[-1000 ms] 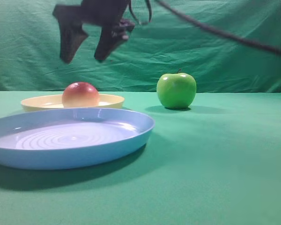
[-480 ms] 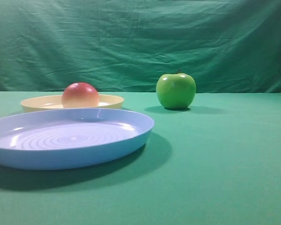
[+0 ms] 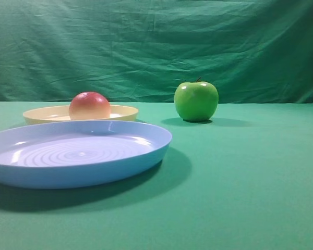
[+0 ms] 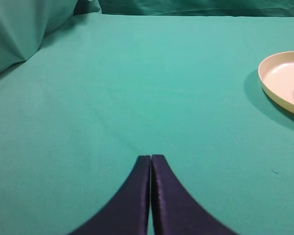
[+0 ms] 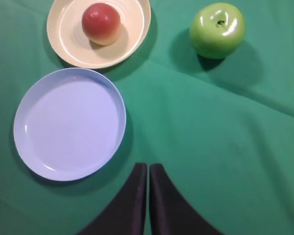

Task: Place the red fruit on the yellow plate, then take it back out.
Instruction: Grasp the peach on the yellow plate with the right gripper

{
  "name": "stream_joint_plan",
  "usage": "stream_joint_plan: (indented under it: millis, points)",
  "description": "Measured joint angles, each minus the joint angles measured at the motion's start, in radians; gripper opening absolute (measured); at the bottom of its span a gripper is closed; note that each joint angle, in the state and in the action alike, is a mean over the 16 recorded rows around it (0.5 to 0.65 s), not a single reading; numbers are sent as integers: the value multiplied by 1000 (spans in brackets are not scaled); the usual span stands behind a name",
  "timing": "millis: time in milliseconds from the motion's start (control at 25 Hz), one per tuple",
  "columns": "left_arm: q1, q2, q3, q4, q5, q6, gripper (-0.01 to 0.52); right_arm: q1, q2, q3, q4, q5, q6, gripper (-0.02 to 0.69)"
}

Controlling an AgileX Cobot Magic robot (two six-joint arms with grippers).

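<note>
Green cloth covers the table: right gripper (image 5: 148,169) and left gripper (image 4: 151,161), both closed and empty, wait clear of the red fruit (image 5: 101,23), which sits inside the yellow plate (image 5: 137,29), awaiting removal.

fruit (image 5: 101,23): smooth skin, soft sheen
yellow plate (image 5: 134,36): smooth plastic look, low gloss
blue plate (image 3: 151,148): glossy plastic look, ringed floor
apple (image 3: 196,100): very glossy, bright highlights
cloth (image 3: 250,172): matt green fabric, creased
fingers (image 5: 161,205): dark, matt
</note>
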Motion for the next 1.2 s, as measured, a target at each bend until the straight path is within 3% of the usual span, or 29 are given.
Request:
stream_joint_plan:
  millis: [400, 920, 1200]
  points:
    - [0, 0, 0, 0, 0, 0, 0, -51, -343, 237, -227, -97, 170, 0]
    - [0, 0, 0, 0, 0, 0, 0, -418, -787, 757, -359, -611, 255, 0]
    - [0, 0, 0, 0, 0, 0, 0, -557, -1007, 1023, -358, -738, 258, 0]
